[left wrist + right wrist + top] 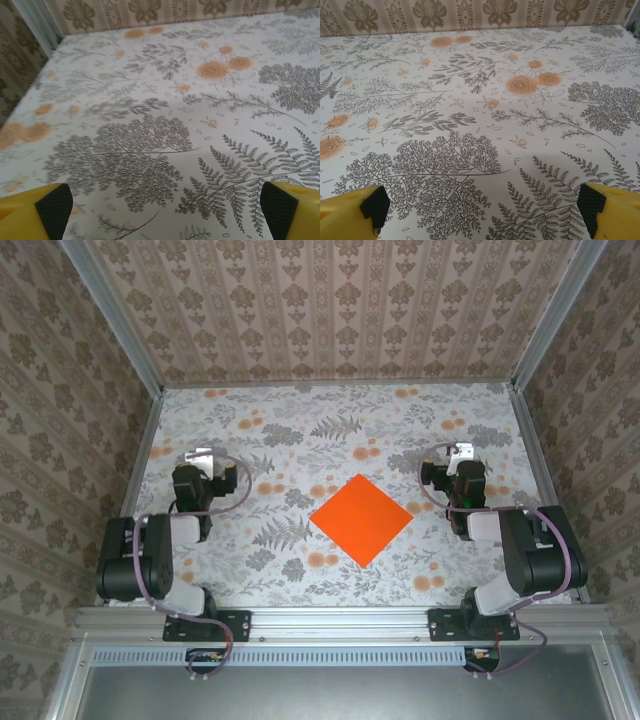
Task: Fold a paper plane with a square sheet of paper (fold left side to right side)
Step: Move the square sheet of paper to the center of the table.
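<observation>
From my remote station, the tabletop [300, 420] spreads out under its grey fern and pale flower print, boxed in by patterned walls [330, 310] on three sides. My left arm [150, 550] sits folded back along the left edge and my right arm [520, 550] along the right edge, both rising from their bases at the near edge.

The square sheet of paper [361, 519], bright orange and lying flat, rests near the middle of the tabletop, a little toward the near edge and a little right of centre. It is turned like a diamond, one corner toward the far edge and one toward the near edge. I see no crease in it.

The sheet lies between the two tools and well apart from both. It is somewhat nearer the right tool [460, 453] than the left tool [203, 457], and neither touches it.

Both tools stand spread wide and grip nothing. In each wrist view, the yellow fingers with black pads [52, 205] sit at the lower corners, with printed tabletop between them.
</observation>
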Controlling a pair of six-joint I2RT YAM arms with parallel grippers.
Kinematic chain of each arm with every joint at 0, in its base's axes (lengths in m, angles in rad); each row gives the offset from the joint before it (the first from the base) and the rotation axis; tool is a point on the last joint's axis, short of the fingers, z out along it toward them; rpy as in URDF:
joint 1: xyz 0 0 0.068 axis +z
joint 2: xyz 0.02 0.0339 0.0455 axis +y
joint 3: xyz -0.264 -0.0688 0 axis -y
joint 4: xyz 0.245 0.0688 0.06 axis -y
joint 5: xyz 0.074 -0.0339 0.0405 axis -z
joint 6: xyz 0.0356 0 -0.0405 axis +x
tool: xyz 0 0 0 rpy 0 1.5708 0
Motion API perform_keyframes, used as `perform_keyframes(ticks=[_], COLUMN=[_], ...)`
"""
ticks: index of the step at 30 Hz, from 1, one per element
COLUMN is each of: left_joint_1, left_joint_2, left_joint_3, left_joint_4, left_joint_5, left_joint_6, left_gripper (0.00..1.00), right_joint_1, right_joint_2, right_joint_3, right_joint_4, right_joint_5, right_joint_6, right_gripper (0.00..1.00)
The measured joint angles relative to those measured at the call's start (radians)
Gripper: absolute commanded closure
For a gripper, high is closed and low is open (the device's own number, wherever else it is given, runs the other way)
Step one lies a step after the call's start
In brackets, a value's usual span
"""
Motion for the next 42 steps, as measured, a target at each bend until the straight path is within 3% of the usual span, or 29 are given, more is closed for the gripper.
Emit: perform_keyframes(ticks=[5, 10, 18, 22, 25, 34, 42], left_joint_1=[-0.011, -0.019, -0.179, -0.288, -0.32, -0.329, -0.336], left_joint_2=[-0.254, -0.316, -0.278, -0.235, -0.223, -0.201, -0.201], left_joint_3=[0.051, 0.252, 0.327, 0.315, 0.305, 0.294, 0.294], left_joint_4=[-0.195, -0.462, -0.695, -0.726, -0.725, -0.712, -0.711], left_joint_5=[-0.06, -0.022, 0.167, 0.226, 0.243, 0.217, 0.175], left_joint_6=[-0.099, -0.285, -0.515, -0.564, -0.589, -0.639, -0.664], left_gripper=[0.0, 0.0, 0.0, 0.0, 0.0, 0.0, 0.0], right_joint_1=[0.0, 0.028, 0.28, 0.398, 0.466, 0.636, 0.675], right_joint_2=[-0.148, -0.307, -0.328, -0.295, -0.262, -0.044, 0.187], right_joint_3=[0.008, 0.163, 0.418, 0.456, 0.472, 0.535, 0.636], right_joint_4=[-0.147, -0.436, -0.879, -1.044, -1.147, -1.324, -1.354], right_joint_5=[0.022, 0.045, 0.029, 0.012, 0.0, -0.02, -0.023], right_joint_6=[0.015, 0.095, 0.217, 0.249, 0.269, 0.292, 0.292], right_gripper=[0.0, 0.0, 0.0, 0.0, 0.0, 0.0, 0.01])
